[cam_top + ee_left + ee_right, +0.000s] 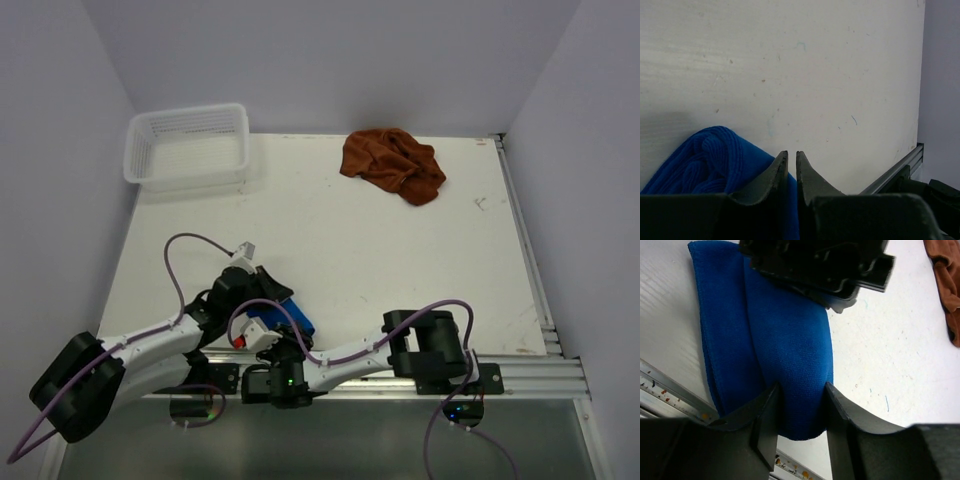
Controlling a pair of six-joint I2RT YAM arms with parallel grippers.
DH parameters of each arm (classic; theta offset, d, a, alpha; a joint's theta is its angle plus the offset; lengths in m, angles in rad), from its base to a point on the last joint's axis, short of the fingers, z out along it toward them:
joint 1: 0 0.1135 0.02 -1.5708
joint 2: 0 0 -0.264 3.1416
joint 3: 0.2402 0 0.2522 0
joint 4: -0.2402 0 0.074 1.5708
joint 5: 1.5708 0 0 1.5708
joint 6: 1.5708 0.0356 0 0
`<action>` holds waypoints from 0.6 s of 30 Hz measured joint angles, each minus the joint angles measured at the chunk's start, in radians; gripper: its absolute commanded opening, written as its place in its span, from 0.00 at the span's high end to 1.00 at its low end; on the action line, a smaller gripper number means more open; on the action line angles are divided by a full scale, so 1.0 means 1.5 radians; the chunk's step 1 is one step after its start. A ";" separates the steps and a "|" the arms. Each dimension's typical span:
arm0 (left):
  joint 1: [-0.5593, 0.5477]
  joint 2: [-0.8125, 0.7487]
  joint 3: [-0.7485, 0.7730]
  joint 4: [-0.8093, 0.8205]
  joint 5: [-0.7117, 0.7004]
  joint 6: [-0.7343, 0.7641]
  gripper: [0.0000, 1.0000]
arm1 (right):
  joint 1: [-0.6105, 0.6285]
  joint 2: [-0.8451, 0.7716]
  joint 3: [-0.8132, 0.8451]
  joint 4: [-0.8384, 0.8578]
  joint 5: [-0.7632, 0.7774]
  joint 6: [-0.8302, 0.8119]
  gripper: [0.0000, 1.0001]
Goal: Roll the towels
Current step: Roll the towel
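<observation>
Ribbed blue cloth towel point(790, 365), soft rust-brown cloth towel point(392, 165), white plastic mesh basket point(186, 112), matt scuffed table point(380, 260).

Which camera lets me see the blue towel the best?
The right wrist view: the blue towel fills the middle, folded over, with its weave clear. The top view shows just a small blue patch low in the picture. The left wrist view shows only a bunched corner at the lower left.

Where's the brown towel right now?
In the top view the brown towel lies crumpled at the far edge of the table, right of middle, far from the white basket in the far left corner.
</observation>
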 measured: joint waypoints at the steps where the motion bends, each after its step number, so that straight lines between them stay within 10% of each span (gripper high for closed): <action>1: 0.000 -0.002 -0.010 0.003 0.000 -0.003 0.84 | 0.001 0.000 0.000 0.000 -0.001 0.001 0.55; 18: 0.000 -0.045 -0.083 0.078 -0.014 -0.036 0.87 | -0.058 -0.222 -0.154 0.106 -0.226 0.039 0.30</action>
